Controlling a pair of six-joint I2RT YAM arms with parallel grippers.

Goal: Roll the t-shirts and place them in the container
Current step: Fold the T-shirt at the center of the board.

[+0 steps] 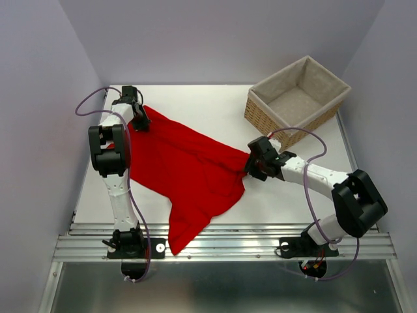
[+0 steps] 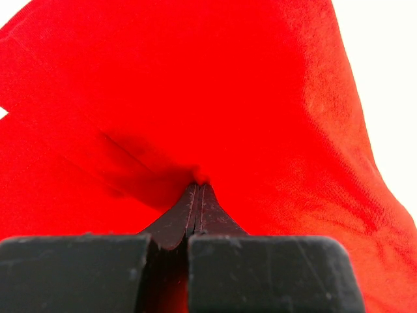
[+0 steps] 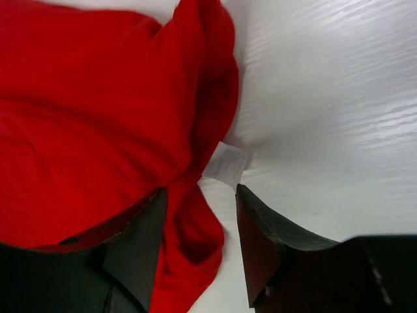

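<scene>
T-shirt: the plain bright red short-sleeved t-shirt of thin cloth lies spread over the middle of the white desk, stretched between the two hands.
T-shirt edges: one corner reaches the far left of the desk. Another one ends at the right of the middle. A narrow tip hangs over the near edge onto the grey metal rail, between the two arm bases.
Left hand: the left hand is fully closed and pinches the far left corner of the t-shirt.
Right hand: the right hand has its fingers apart. A fold of the cloth lies between them without being clamped.
Basket: the rectangular wicker basket with beige lining stands at the far right corner, near the right hand but apart from it.
Open room: bare desk shows along the far side between the left hand and the basket. More bare desk shows at the near right, in front of the right arm.
Only in the left wrist view: the closed fingertips bite a small pucker of cloth.
Only in the right wrist view: a small white label hangs at the cloth edge, just above the gap between the fingers.
</scene>
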